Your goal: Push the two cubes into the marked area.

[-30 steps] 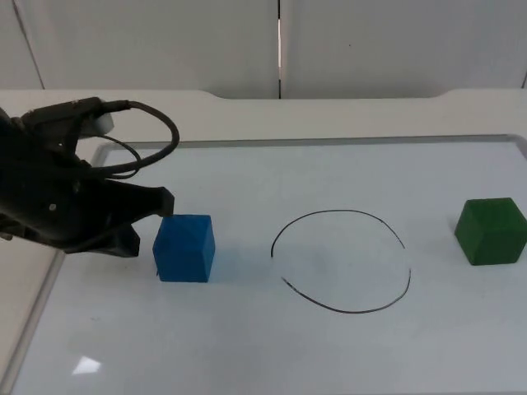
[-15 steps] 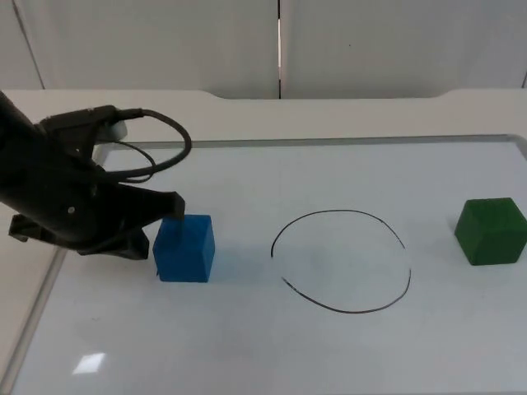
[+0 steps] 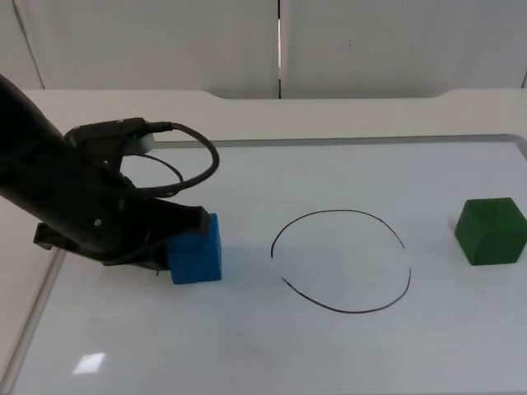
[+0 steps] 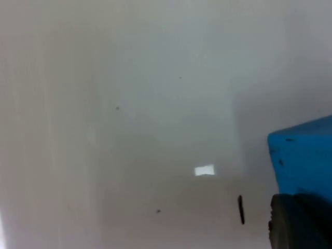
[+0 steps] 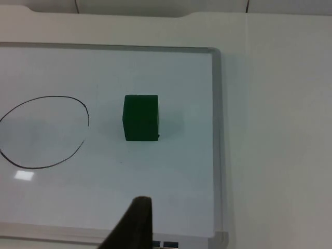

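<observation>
On the white board (image 3: 346, 362), toward its left side, the left gripper (image 3: 185, 239) presses against the left face of the blue cube (image 3: 198, 249); whether its fingers are spread or closed cannot be told. Compared with a second ago, the arm has advanced to the right and the cube has slid a little with it, so the push toward the hand-drawn black circle (image 3: 342, 261) is under way, though a clear gap of bare board still separates the two. The blue cube is a plain, matte block with sharp edges, sitting flat. The green cube (image 3: 491, 231), equally plain and square, has not moved; it rests flat near the board's right edge, well apart from the circle. The right gripper (image 5: 136, 223) waits in front of it, away from the cube, its fingers' state likewise not discernible.
</observation>
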Robot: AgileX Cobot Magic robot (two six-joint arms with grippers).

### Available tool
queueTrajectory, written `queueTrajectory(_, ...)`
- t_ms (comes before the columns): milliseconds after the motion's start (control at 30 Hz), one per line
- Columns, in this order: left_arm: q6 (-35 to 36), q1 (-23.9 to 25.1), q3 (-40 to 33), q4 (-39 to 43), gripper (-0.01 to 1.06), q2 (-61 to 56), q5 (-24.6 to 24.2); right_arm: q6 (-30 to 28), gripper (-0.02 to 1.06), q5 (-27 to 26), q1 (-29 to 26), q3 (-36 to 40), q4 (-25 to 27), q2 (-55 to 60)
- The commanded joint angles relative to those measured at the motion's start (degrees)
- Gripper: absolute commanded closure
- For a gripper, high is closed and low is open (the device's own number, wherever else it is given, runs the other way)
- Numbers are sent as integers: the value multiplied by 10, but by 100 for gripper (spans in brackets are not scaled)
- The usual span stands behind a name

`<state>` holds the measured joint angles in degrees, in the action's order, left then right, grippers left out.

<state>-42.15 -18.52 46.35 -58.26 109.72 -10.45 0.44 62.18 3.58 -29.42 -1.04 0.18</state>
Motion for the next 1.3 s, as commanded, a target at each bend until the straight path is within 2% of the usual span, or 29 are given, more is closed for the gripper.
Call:
queueTrajectory(0,-2,-9,2,-11,105,0,12,4,0,-4,-4,-1,-1,-2)
queueTrajectory(567,-2,-11,2,-21,105,0,16,4,0,-4,-4,-1,-1,-2)
queueTrajectory(833,-2,-35,5,-28,105,0,42,4,0,-4,-4,-1,-1,-2)
queueTrajectory(1267,-2,-51,14,-38,105,1,38,4,0,-4,-4,-1,-1,-2)
